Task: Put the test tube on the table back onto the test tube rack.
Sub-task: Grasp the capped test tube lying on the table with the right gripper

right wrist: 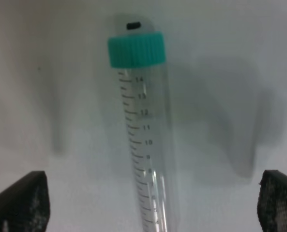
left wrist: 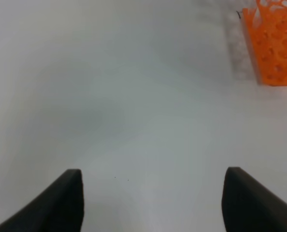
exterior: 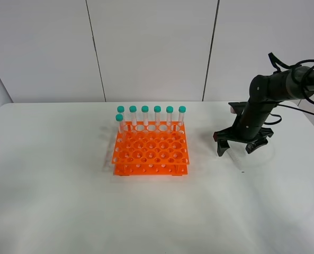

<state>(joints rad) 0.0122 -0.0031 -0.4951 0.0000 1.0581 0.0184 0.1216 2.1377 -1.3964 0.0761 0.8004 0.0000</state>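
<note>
Gripper, right (exterior: 235, 148): jaws spread wide, nothing between the pads in contact. It hangs low over the table (exterior: 66, 211), on the right side in the high view, well apart from the test tube rack (exterior: 151, 153).

Right wrist view: the test tube (right wrist: 145, 145) lies flat on the white surface, centred between the two black fingertips (right wrist: 22, 200), touching neither. Teal screw cap (right wrist: 136, 49) points away from the camera; printed graduations readable from 14 down to 9. Pointed tip out of frame. The tube is faintly visible in the high view.

Gripper, left (left wrist: 155, 203): released too, both fingers apart over bare table, with one rack corner at the frame edge.

Rack: orange, upright. Seven capped tubes (exterior: 157, 115) stand along its far side, six in the back row and one just ahead at the left end.
</note>
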